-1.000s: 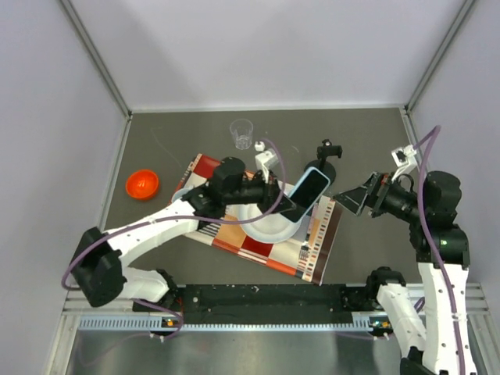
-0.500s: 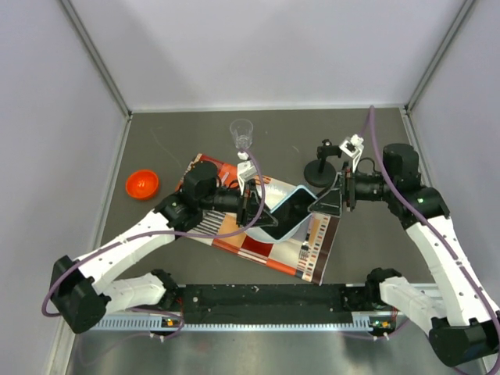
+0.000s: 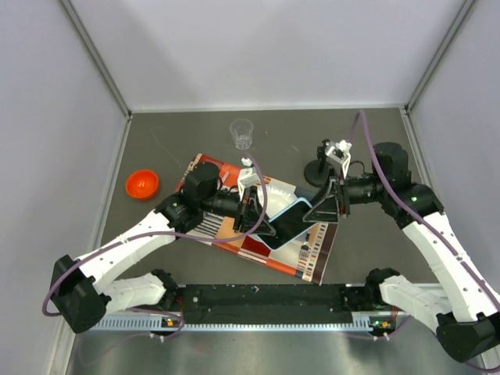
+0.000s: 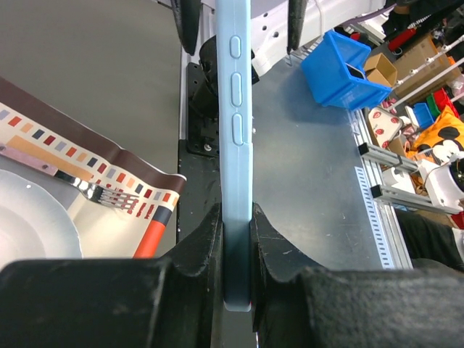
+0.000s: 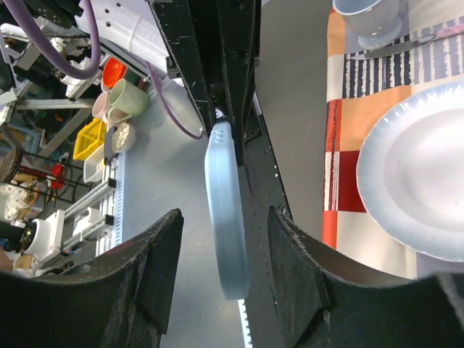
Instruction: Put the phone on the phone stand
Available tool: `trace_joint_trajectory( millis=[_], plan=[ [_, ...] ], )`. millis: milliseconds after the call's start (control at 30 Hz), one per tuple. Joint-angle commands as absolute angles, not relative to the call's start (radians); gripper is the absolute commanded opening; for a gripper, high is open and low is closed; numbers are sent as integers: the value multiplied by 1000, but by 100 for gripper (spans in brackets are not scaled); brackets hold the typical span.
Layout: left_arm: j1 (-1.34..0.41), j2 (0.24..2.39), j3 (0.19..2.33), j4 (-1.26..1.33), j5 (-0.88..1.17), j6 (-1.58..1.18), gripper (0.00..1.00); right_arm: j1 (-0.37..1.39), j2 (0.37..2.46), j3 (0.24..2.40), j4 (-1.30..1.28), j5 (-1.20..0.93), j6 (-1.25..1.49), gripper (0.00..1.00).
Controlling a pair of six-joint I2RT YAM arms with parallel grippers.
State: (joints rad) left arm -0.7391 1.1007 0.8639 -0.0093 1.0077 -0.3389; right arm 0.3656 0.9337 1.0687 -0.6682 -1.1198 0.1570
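Note:
The phone (image 3: 287,223), black screen with a light blue rim, hangs tilted over the patterned mat. My left gripper (image 3: 262,221) is shut on its left end. In the left wrist view the phone (image 4: 235,138) stands edge-on, pinched between both pads of the left gripper (image 4: 237,239). My right gripper (image 3: 319,209) straddles the phone's other end. In the right wrist view the phone (image 5: 226,217) sits between the right gripper's (image 5: 224,217) spread fingers, with a gap on the left side. The black phone stand (image 3: 316,172) stands just behind the right gripper, partly hidden by it.
A clear cup (image 3: 243,133) stands at the back of the table. An orange bowl (image 3: 143,184) lies at the left. The striped placemat (image 3: 314,251) carries a white plate (image 5: 420,181), a fork (image 4: 109,194) and a pale mug (image 5: 366,14). Walls enclose three sides.
The right arm has swung in from the right and brought its narrowing jaws around the phone's free end. The left arm has pulled back and lifted the phone higher.

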Motion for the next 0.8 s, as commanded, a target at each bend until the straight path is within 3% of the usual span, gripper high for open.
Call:
trace_joint_trajectory(
  millis=[0, 133, 367, 567, 767],
  plan=[
    [-735, 1103, 893, 58, 1052, -322, 0, 405, 943, 1115, -620, -1141, 133, 50],
    [-735, 1104, 897, 52, 1045, -316, 0, 417, 951, 1111, -617, -1147, 135, 44],
    [-736, 1095, 902, 58, 1029, -330, 0, 426, 945, 1069, -580, -1120, 165, 44],
    [-736, 1089, 888, 115, 1025, -370, 0, 426, 899, 939, -278, -1092, 385, 38],
    [-736, 1069, 876, 150, 1025, -400, 0, 428, 887, 899, -239, -1117, 408, 30]
  ],
)
